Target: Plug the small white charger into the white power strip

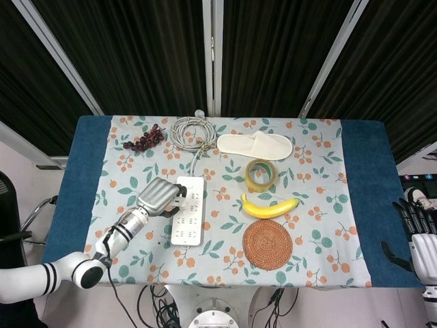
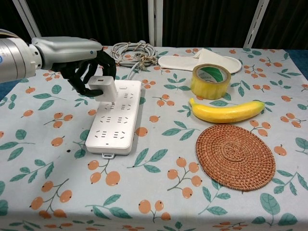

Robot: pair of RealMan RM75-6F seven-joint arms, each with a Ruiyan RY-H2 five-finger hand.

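the left hand (image 2: 89, 67) sits in the upper left of the chest view with its dark fingers (image 2: 81, 79) wrapped around the small white charger (image 2: 104, 87), clamped on it. the charger is above the upper left part of the white power strip (image 2: 115, 117), over its far rows of sockets; whether the prongs touch the strip cannot be told. in the head view the same hand (image 1: 159, 198) is left of centre, at the strip's left edge (image 1: 189, 210).

the strip lies lengthwise on the flowered tablecloth (image 2: 159, 192), its cable running up to a coiled grey cord (image 2: 132, 52) at the top of the frame. dark grapes (image 1: 143, 141) lie left of that coil. a white slipper (image 2: 199, 60) sits at the upper right, a roll of yellow tape (image 2: 211, 81) just below it, then a banana (image 2: 226, 110) and a round woven coaster (image 2: 236, 156) lower right.

the right hand (image 1: 422, 239) shows at the far right edge of the head view, off the table, fingers apart and holding nothing.
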